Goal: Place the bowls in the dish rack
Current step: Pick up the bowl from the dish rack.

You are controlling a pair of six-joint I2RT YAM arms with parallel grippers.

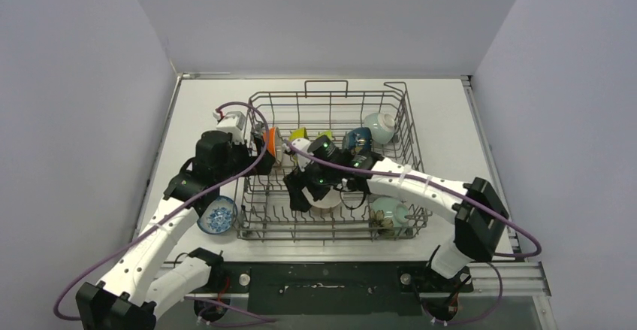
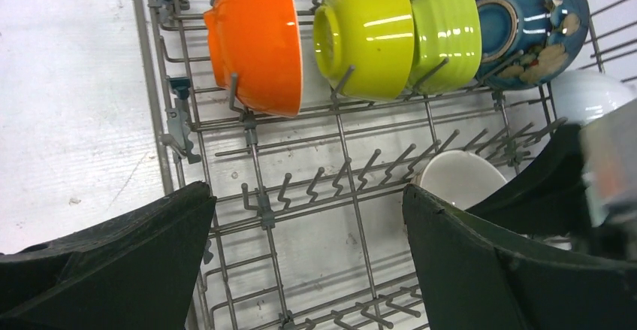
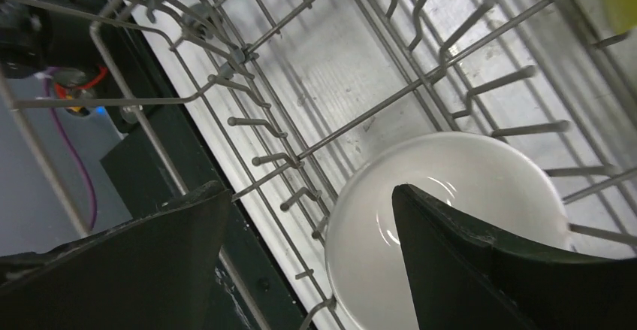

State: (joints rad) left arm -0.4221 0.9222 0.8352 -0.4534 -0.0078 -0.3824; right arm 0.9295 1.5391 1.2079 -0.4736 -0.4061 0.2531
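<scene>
The grey wire dish rack holds an orange bowl, a yellow bowl, a lime bowl and a dark blue bowl on edge in its far row. A pale bowl sits at its far right and a pale green bowl at its near right. A white bowl lies in the near middle. My right gripper is open, with one finger inside the white bowl and its rim between the jaws. My left gripper is open and empty over the rack's left tines, below the orange bowl.
A blue-patterned bowl stands on the table just outside the rack's left side, beside my left arm. Upright tines fill the rack floor. The dark front rail runs along the table's near edge.
</scene>
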